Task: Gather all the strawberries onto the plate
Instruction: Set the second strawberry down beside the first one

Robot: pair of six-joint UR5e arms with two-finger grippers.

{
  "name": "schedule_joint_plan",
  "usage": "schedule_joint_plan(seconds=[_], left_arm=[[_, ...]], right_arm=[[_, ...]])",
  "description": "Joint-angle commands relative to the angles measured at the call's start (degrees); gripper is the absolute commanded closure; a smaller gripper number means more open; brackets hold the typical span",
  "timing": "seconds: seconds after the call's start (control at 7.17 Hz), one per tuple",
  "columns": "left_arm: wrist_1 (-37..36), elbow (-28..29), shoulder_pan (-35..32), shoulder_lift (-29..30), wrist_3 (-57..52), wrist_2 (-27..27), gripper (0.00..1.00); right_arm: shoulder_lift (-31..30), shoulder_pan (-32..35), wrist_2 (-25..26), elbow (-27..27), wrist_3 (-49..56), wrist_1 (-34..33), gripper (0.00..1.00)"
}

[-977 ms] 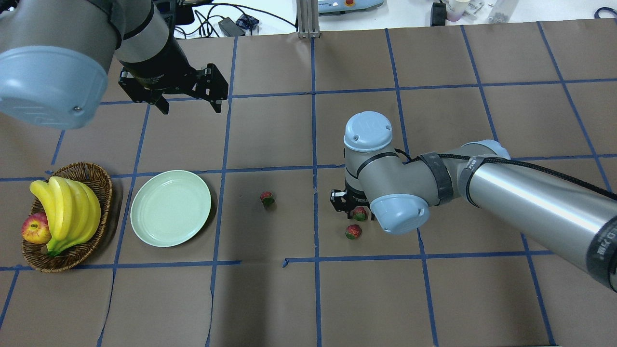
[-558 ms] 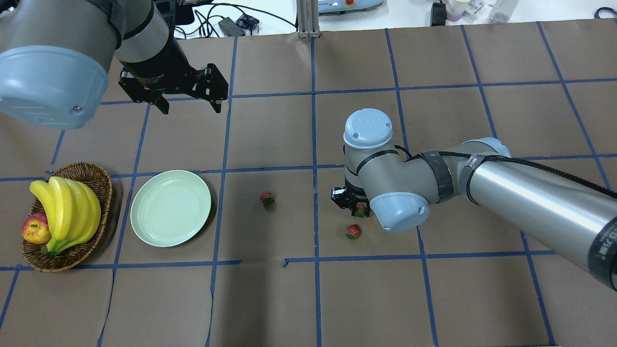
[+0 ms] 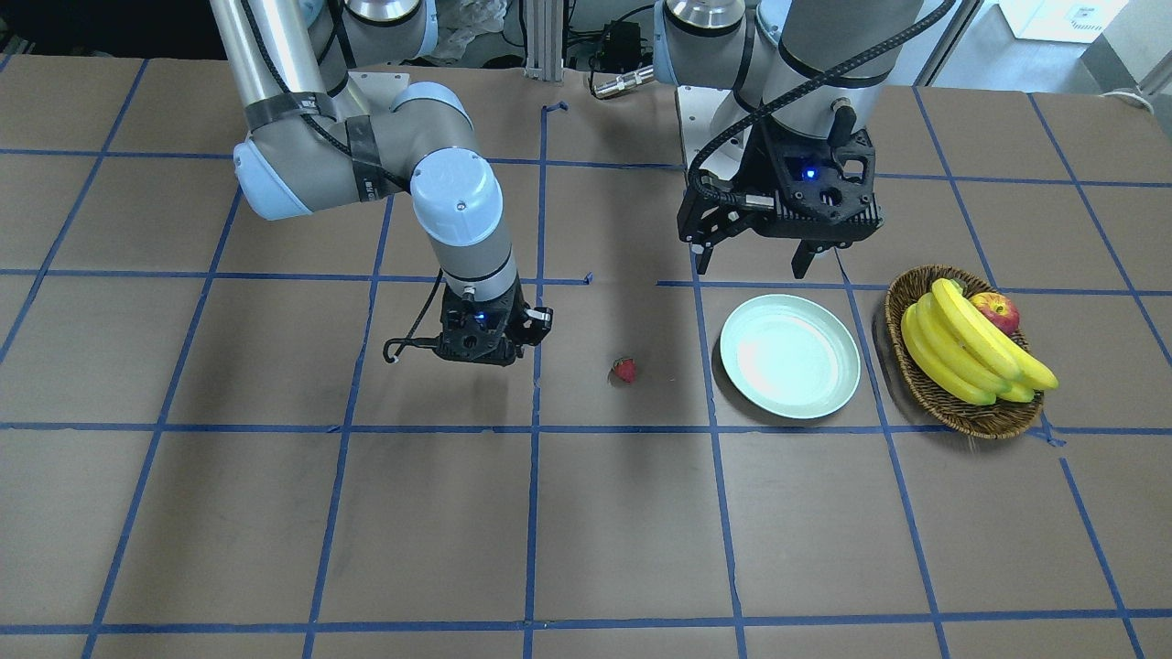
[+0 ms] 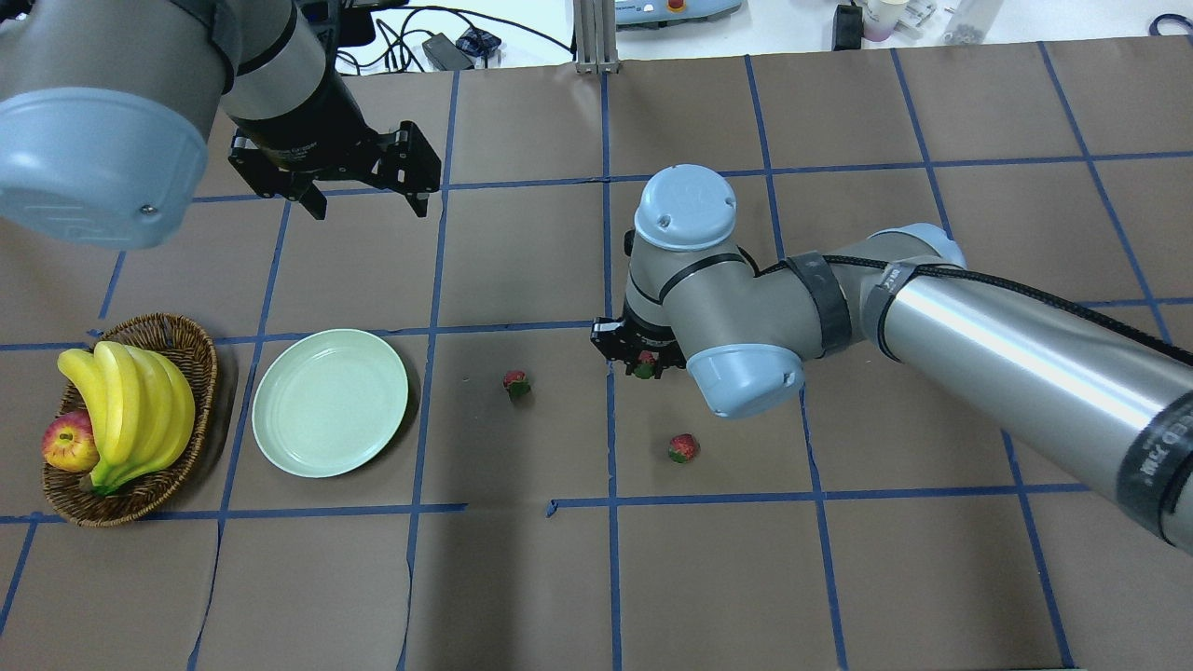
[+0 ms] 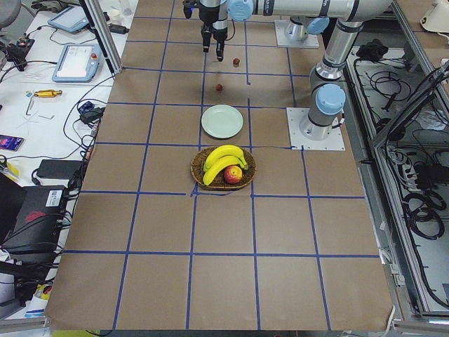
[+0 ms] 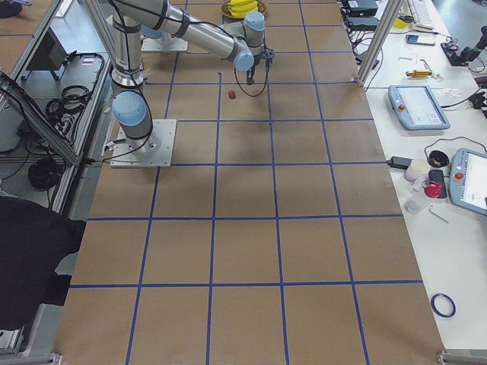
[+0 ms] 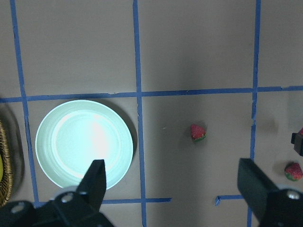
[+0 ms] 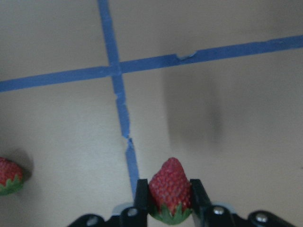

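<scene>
Right claw pinches a strawberry, clear only in its wrist view; left claw spread beyond the plate.

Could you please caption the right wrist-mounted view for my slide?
Right tool gripping a small red green-capped strawberry above blue-taped brown paper table.

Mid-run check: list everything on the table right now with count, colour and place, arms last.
strawberries: three, red with green caps; one held in the right gripper, one on the table between gripper and plate, one nearer the robot
plate: one, pale mint, empty, beside the basket
basket: one, brown wicker, at the robot's left
bananas: one yellow bunch, in the basket
apple: one, red, in the basket
left gripper: open, raised beyond the plate
right gripper: shut on a strawberry
</scene>
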State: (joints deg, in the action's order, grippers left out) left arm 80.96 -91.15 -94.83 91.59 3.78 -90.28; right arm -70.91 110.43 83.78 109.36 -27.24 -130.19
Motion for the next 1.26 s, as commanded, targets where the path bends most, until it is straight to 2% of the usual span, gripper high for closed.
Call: schedule_joint_plan(seconds=[0.0,0.42,0.56,0.7,0.98,1.12], left_arm=[[-0.01,0.01,0.00,-0.01,0.00,0.01,0.00],[-0.01,0.01,0.00,-0.10,0.00,-0.07,0.00],[-0.01,0.10,0.09,-0.27,0.00,-0.07,0.00],[-0.01,0.10,0.09,-0.10,0.00,-0.07,0.00],[-0.01,0.10,0.09,-0.28,0.00,-0.07,0.00],[-0.10,0.10,0.09,-0.36,0.00,-0.07,0.00]], right_arm=[[3.49,5.56,-1.08,-2.38,-3.93,-3.84,1.00],[5.70,9.97,-1.17,-3.63,-7.92,-3.84,1.00],[6.05,10.06,-1.17,-3.80,-8.00,-3.84,0.88],[6.49,9.98,-0.91,-3.98,-7.22,-3.49,0.01],[6.49,9.98,-0.29,-4.59,-6.95,-3.05,0.00],[6.14,9.63,-0.11,-4.85,-3.38,-2.00,0.00]])
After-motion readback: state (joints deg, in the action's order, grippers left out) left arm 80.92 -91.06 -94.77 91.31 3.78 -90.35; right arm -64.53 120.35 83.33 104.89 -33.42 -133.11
